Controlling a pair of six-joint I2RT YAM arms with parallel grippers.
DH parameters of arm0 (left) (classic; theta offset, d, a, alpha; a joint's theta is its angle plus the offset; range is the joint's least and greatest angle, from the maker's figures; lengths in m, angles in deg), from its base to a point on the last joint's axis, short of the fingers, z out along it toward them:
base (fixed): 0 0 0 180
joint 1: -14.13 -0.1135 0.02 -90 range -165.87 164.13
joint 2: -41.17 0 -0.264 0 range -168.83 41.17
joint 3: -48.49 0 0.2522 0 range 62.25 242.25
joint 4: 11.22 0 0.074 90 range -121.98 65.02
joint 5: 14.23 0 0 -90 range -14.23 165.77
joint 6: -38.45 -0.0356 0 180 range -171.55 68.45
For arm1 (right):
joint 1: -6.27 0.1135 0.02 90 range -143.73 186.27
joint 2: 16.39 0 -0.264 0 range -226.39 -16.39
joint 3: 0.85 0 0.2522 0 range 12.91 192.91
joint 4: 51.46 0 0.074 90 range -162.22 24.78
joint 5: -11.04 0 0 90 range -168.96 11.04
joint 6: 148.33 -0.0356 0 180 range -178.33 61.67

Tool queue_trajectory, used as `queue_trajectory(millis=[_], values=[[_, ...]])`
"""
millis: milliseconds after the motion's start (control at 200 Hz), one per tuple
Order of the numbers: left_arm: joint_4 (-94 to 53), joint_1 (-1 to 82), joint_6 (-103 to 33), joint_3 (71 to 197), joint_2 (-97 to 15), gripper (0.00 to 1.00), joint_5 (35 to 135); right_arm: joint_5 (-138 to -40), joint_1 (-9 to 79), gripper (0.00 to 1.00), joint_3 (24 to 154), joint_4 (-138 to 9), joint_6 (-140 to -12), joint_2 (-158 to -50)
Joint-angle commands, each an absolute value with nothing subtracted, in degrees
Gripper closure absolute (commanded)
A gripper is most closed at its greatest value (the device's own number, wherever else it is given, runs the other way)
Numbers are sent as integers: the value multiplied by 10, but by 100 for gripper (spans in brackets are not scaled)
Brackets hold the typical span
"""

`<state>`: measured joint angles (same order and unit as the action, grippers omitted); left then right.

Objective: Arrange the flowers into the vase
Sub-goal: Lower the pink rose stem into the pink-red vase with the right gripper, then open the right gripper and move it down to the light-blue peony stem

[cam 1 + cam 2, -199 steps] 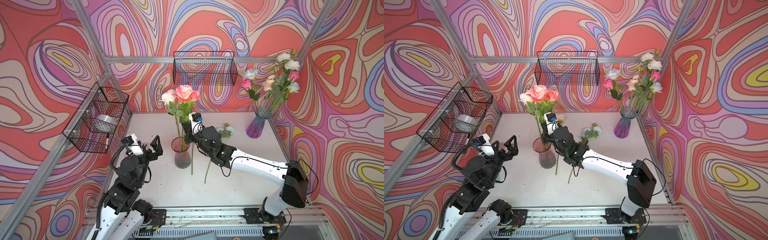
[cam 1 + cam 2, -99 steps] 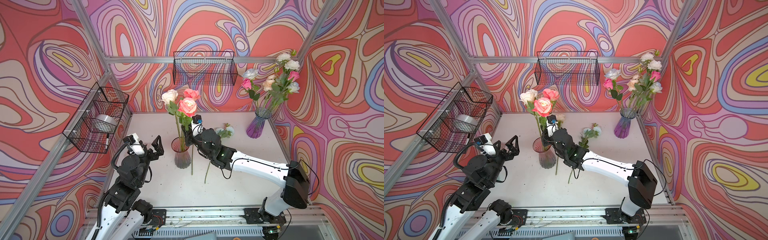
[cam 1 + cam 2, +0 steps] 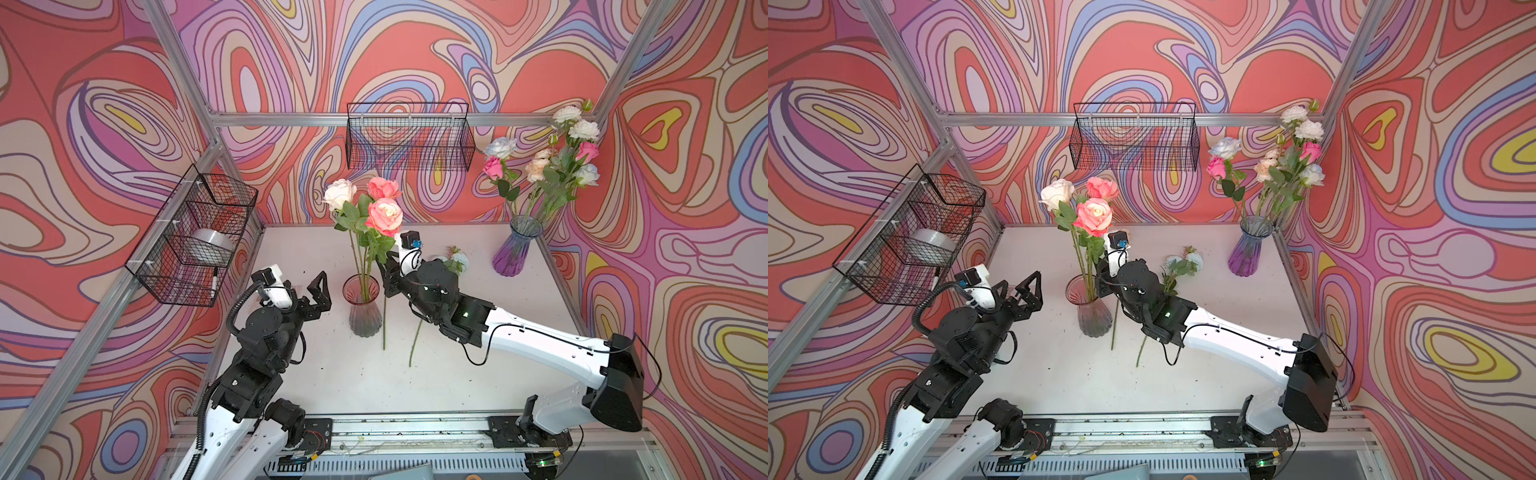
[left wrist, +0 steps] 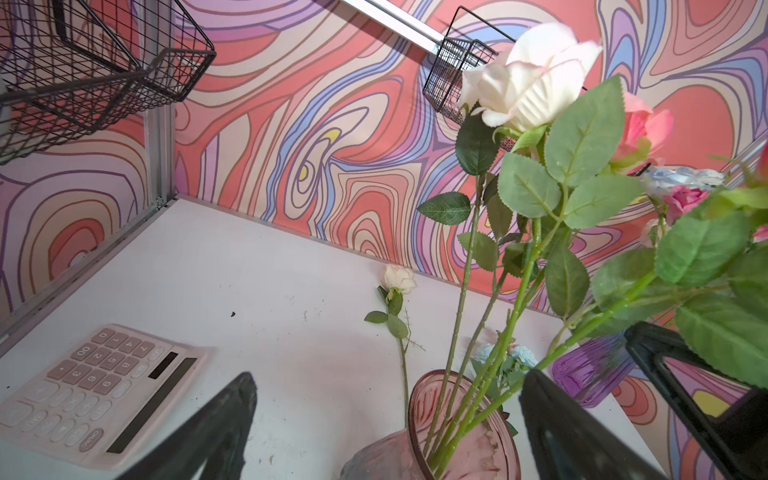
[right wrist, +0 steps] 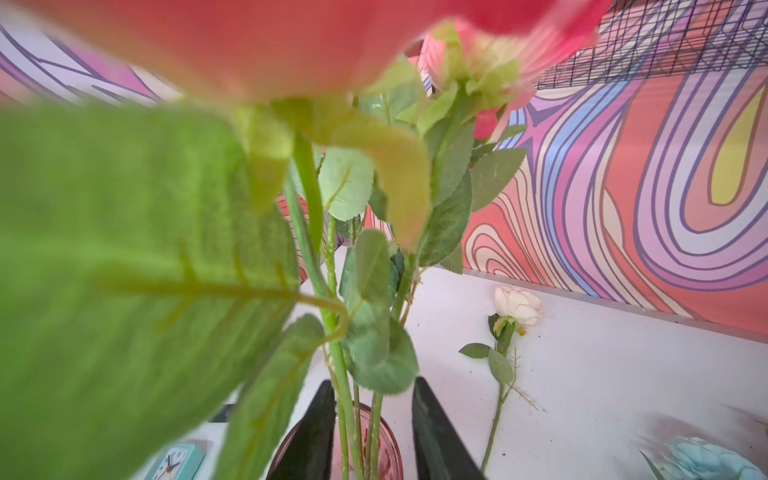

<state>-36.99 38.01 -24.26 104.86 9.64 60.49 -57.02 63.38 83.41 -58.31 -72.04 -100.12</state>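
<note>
left wrist: ribbed pink glass vase point(image 4: 376, 457)

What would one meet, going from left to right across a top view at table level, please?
Side wire basket → left gripper, open → pink vase → loose pale flower → purple vase. The right gripper overlaps the pink vase's stems, so it is left out.

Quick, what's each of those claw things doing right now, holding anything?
Left gripper: jaws wide open, holding nothing.
Right gripper: jaws open, straddling flower stems above the pink vase, not gripping.
</note>
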Motion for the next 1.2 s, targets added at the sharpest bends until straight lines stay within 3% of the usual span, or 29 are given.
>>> queue_trajectory(millis=[0,601,811,906,1066,1197], values=[[-359,375,-234,1051,88,1,636,-561,637,68,823,-621,-736,-982],[-329,375,-238,1051,66,3,742,-553,637,73,753,-653,-765,-892],[-313,373,-242,1051,59,6,795,-491,636,75,709,-679,-782,-850],[-284,374,-242,1048,53,8,870,-474,607,76,694,-720,-818,-842],[-230,375,-230,1046,27,15,1010,-573,486,76,656,-764,-918,-841],[-222,388,-223,1060,-8,18,1081,-592,431,75,648,-781,-954,-874]])
